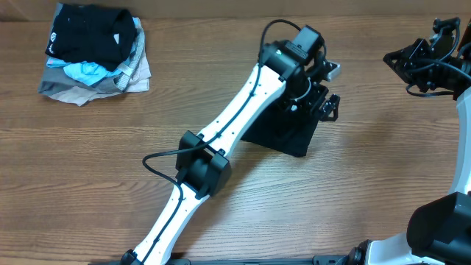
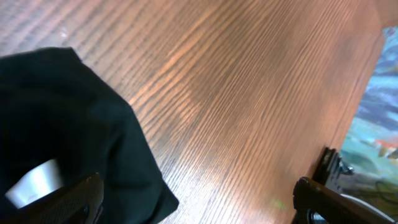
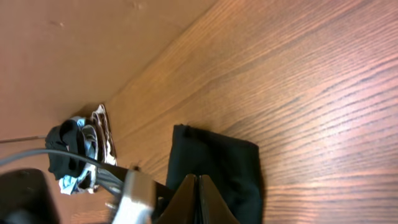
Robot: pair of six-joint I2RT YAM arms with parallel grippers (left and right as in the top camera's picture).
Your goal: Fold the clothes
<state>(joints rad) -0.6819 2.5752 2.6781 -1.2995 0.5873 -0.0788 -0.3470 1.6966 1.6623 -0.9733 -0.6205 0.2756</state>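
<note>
The clothes point(image 1: 283, 136) are a plain black garment lying folded into a compact shape on the table, partly hidden under my left arm. My left gripper point(image 1: 325, 99) hovers at the garment's far right edge. In the left wrist view the garment point(image 2: 68, 118) fills the left side, with a pale patch point(image 2: 34, 183) on it near one finger. The left gripper point(image 2: 199, 202) is open wide and holds nothing. My right gripper point(image 1: 394, 57) is away at the far right. It is shut and empty point(image 3: 199, 199). The garment point(image 3: 227, 165) lies to its left.
A stack of folded pieces point(image 1: 96, 51), with a black one bearing a white logo on top of light-blue, grey and beige ones, sits at the far left corner. It also shows in the right wrist view point(image 3: 78, 155). Bare wooden table point(image 1: 383, 169) surrounds the garment.
</note>
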